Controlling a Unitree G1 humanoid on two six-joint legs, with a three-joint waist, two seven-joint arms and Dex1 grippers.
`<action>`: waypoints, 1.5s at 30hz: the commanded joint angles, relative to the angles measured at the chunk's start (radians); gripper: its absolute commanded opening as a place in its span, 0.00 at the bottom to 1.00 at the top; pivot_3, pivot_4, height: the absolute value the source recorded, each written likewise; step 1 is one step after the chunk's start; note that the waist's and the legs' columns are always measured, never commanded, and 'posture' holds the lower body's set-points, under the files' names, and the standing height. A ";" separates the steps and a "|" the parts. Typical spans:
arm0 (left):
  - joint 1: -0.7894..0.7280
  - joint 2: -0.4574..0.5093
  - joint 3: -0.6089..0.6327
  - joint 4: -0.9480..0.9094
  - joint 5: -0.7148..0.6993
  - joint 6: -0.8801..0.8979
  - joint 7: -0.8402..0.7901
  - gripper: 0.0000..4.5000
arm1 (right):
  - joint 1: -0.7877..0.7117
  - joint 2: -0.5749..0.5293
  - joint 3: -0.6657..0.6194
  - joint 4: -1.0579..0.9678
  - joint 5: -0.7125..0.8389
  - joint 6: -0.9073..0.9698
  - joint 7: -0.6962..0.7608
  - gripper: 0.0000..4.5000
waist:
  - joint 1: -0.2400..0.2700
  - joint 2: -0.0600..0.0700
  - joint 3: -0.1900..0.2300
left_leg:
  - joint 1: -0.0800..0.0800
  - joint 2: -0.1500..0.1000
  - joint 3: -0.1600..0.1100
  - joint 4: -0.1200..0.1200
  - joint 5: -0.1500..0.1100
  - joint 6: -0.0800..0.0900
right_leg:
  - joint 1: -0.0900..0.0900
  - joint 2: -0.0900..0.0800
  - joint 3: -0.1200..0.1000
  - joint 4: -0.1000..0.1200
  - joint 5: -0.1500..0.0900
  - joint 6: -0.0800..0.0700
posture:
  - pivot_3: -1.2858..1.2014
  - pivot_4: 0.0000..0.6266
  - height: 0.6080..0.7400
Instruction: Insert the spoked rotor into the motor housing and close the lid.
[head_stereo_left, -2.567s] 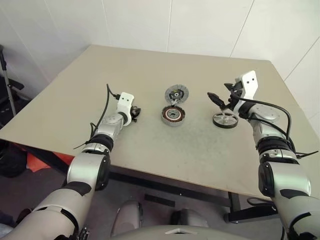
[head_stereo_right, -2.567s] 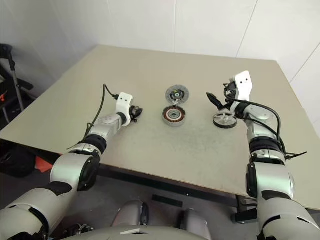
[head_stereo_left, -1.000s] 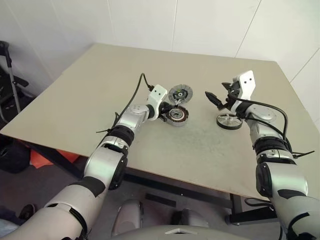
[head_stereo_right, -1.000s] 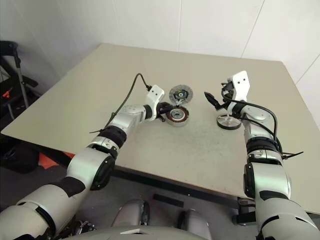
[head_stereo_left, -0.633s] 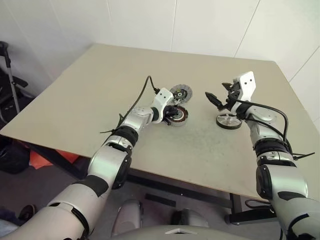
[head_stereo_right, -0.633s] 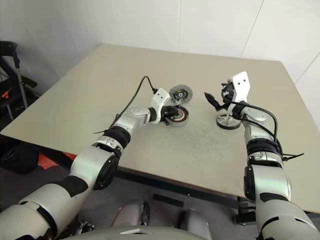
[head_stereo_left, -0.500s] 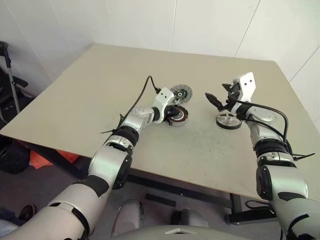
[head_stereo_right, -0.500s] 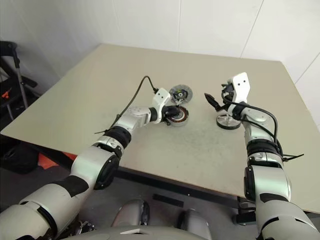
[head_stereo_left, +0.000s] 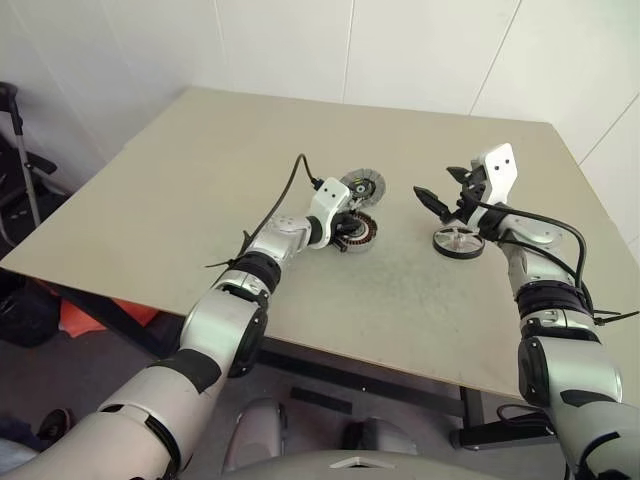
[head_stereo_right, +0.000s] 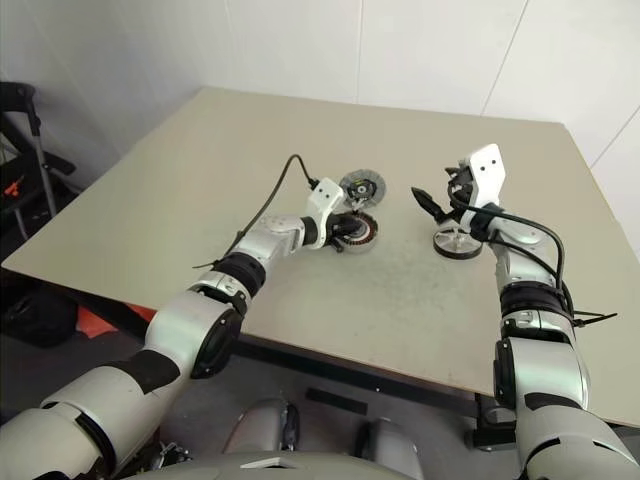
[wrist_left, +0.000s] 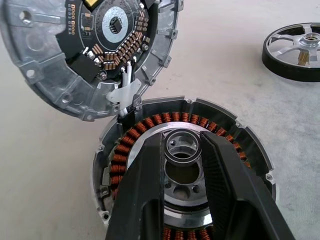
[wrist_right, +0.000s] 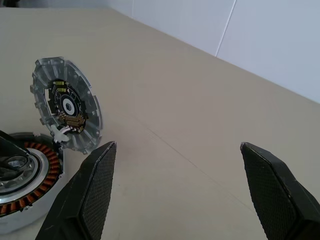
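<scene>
The motor housing (head_stereo_left: 354, 231), a silver ring with copper windings, lies at the table's middle. The lid (head_stereo_left: 361, 185) leans tilted at the housing's far rim, circuit face showing, joined to it by white wires. My left gripper (head_stereo_left: 343, 222) reaches over the housing (wrist_left: 150, 122). Its two fingers, a little apart, flank the central hub ring; I cannot tell whether they touch it. The lid (wrist_left: 90, 45) stands just beyond. The spoked rotor (head_stereo_left: 457, 241) lies flat to the right, spokes up. My right gripper (head_stereo_left: 447, 194) hovers over the rotor, wide open and empty.
The beige table (head_stereo_left: 200, 180) has bare room on all sides of the parts. White walls stand close behind it. A black cable (head_stereo_left: 290, 185) arches from my left wrist. A dark stand (head_stereo_left: 15, 150) is off the table's left edge.
My left gripper has slid rightward from beside the housing's left rim to over its centre. The housing, lid and rotor have kept still, and my right gripper has held its place.
</scene>
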 joint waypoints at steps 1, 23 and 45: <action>-0.037 -0.001 0.004 -0.003 0.004 -0.013 0.008 0.18 | -0.003 -0.007 -0.021 -0.044 0.025 -0.002 -0.005 1.00 | 0.000 0.000 0.000 | 0.000 0.000 0.000 0.000 0.000 0.000 | 0.000 0.000 0.000 0.000 0.000 0.000 | 0.52 0.00 1.00; 0.046 0.101 0.171 -0.256 -0.179 0.035 -0.055 0.64 | 0.115 0.021 0.032 -0.299 0.067 0.103 0.104 1.00 | 0.000 0.000 0.000 | 0.000 0.000 0.000 0.000 0.000 0.001 | 0.000 0.000 0.000 0.000 0.000 0.000 | 0.52 0.00 1.00; 0.503 0.263 0.218 -0.805 -0.264 0.286 0.103 0.65 | 0.126 0.112 0.218 -0.453 -0.033 0.322 0.026 0.20 | -0.010 0.001 0.000 | 0.006 0.001 0.000 -0.002 -0.001 -0.005 | 0.006 0.000 0.000 -0.002 0.000 0.001 | 0.52 0.00 1.00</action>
